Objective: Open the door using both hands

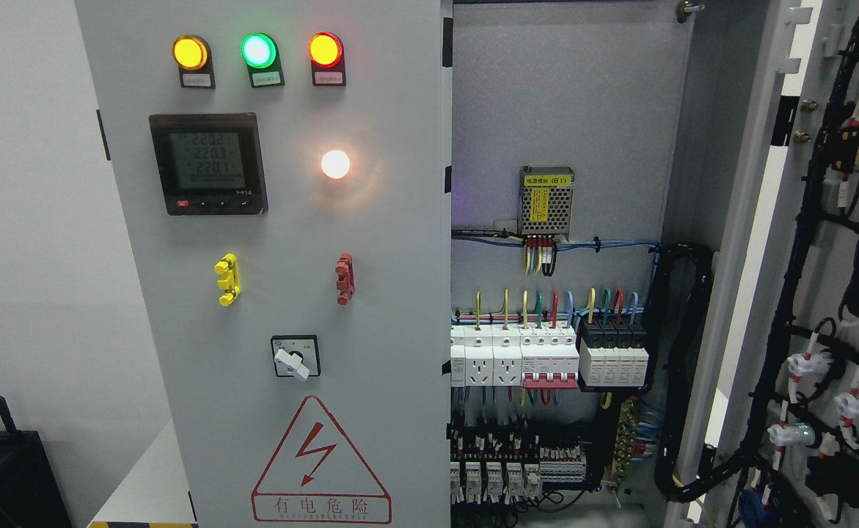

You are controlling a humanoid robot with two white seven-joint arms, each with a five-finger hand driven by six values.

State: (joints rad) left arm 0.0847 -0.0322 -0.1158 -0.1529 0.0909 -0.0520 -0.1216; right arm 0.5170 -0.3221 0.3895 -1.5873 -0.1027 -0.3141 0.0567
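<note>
Left door (275, 279): shut, grey metal, filling the middle of my view.
Lamps: amber lamp (190, 53), green lamp (258, 50) and red lamp (326, 49) in a row along the top, all lit; a white lamp (335, 164) glows lower down.
Meter (207, 163): black frame, lit screen with three rows of digits.
Handles: yellow handle (227, 279) and red handle (345, 279) at mid-height, well apart.
Selector switch (295, 357): white knob, just above the red warning triangle (320, 462).
Right door (832, 293): swung wide open, its wired inner face toward me at the right edge.
Cabinet interior (568, 110): exposed; power supply (546, 200) up high, a row of breakers (546, 356) below it, more terminals beneath.
Room: plain white wall (26, 220) on the left; a dark object at the lower left, perhaps equipment, too cropped to tell.
My hands: neither one shows, so I cannot tell how the fingers stand.
</note>
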